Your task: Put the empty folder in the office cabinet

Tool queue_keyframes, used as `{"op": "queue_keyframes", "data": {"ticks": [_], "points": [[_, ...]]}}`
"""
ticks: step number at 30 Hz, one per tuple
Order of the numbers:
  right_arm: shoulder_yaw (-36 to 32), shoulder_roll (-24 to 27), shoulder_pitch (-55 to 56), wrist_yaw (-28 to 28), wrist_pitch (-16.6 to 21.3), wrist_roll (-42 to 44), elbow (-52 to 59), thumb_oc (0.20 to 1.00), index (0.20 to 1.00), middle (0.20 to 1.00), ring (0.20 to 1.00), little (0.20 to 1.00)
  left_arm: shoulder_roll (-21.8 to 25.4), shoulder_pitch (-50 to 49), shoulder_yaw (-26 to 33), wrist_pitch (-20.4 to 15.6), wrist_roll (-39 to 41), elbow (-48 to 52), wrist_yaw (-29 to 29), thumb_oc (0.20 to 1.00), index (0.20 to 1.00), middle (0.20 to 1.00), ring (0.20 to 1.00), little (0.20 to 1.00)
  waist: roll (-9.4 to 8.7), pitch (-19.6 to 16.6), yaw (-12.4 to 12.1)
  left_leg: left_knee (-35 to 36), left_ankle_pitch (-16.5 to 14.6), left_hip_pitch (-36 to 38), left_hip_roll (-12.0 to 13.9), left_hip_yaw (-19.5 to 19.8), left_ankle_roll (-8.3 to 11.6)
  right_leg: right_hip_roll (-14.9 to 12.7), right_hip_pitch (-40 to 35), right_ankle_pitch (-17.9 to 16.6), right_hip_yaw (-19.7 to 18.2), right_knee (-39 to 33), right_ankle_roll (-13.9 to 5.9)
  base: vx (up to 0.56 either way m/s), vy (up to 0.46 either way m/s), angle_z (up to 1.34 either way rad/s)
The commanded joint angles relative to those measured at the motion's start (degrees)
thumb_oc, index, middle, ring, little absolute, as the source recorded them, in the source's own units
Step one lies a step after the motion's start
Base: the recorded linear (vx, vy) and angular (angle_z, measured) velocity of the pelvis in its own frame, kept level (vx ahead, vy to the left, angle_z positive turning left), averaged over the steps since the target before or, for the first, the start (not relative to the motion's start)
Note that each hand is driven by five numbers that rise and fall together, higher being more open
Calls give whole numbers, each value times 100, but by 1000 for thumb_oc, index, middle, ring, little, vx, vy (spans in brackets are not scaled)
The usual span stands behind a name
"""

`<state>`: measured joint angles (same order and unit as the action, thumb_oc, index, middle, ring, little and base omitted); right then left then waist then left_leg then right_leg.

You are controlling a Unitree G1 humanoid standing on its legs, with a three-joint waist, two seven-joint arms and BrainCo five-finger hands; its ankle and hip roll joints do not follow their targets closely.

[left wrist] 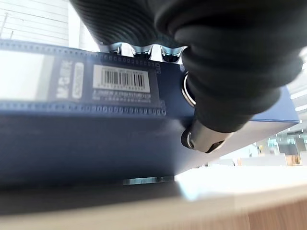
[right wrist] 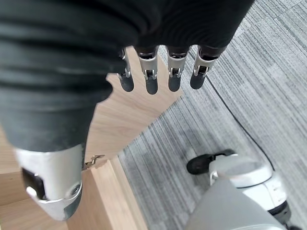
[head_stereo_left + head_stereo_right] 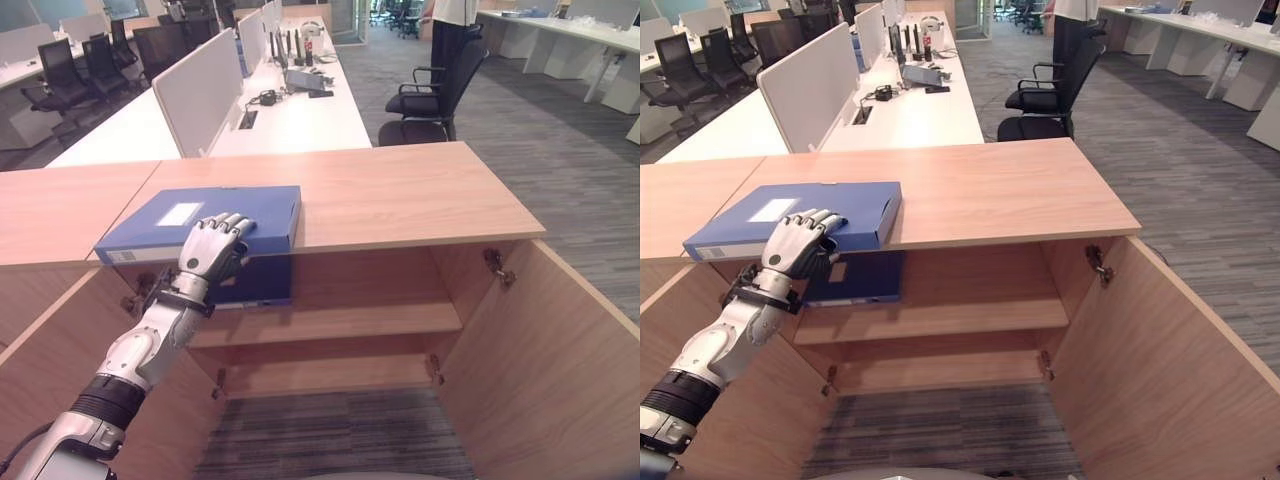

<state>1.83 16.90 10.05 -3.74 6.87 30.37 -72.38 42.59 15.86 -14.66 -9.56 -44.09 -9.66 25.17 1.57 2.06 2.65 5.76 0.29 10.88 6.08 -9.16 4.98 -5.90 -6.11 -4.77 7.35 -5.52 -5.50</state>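
Blue, flat box folder under my left hand, on the wooden cabinet top.
Fingers curl over its edge, thumb beneath; my right hand hangs with fingers straight, slightly spread.

The blue folder carries a barcode sticker whose print is unreadable.

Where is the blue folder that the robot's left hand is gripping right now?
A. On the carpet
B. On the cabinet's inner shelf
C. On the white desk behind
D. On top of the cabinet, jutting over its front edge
D: the blue folder lies flat on the cabinet top, its near end overhanging the front edge, with the left hand clasped over that end.
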Motion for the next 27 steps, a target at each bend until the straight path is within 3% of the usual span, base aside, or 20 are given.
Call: {"op": "queue_keyframes", "data": {"ticks": [1, 9, 17, 26, 27], "points": [[-48, -80, -450, 38, 71, 212, -222, 1000, 1000, 1000, 1000, 1000, 172, 739, 560, 16, 744, 173, 193, 200, 200, 200, 200, 200, -185, 197, 59, -76, -293, 116, -217, 148, -17, -40, -639, 787, -6, 108, -261, -53, -9, 0], [180, -151, -698, 188, 160, 331, 102, 1000, 1000, 1000, 1000, 1000, 83, 1218, 1475, -304, 2183, 1116, 378, 200, 200, 200, 200, 200, -97, 174, 11, -76, -249, 92, -233, 203, -25, -58, -641, 782, 18, 121, -239, -1, -2, 1], [414, -270, -766, 289, 236, 360, 440, 1000, 1000, 1000, 1000, 1000, 51, 1294, 1833, -775, 3356, 2075, 254, 200, 200, 200, 200, 200, -42, 185, -48, -76, -231, 101, -246, 267, -34, -65, -663, 783, 80, 147, -217, 0, -8, 6], [657, -261, -864, 379, 247, 334, 1267, 1000, 1000, 1000, 1000, 1000, -18, 890, 1959, -1384, 6331, 2926, -1079, 200, 200, 200, 200, 200, 10, 218, -168, -76, -187, 58, -241, 386, -43, -65, -672, 814, 163, 190, -186, -6, -13, 6], [742, -234, -879, 419, 251, 382, 1643, 1000, 1000, 1000, 1000, 1000, 51, 643, 2072, -1440, 7109, 3049, -1421, 200, 200, 200, 200, 200, 19, 229, -195, -76, -176, 52, -239, 407, -37, -65, -677, 820, 173, 191, -178, 7, -8, 10]]}}
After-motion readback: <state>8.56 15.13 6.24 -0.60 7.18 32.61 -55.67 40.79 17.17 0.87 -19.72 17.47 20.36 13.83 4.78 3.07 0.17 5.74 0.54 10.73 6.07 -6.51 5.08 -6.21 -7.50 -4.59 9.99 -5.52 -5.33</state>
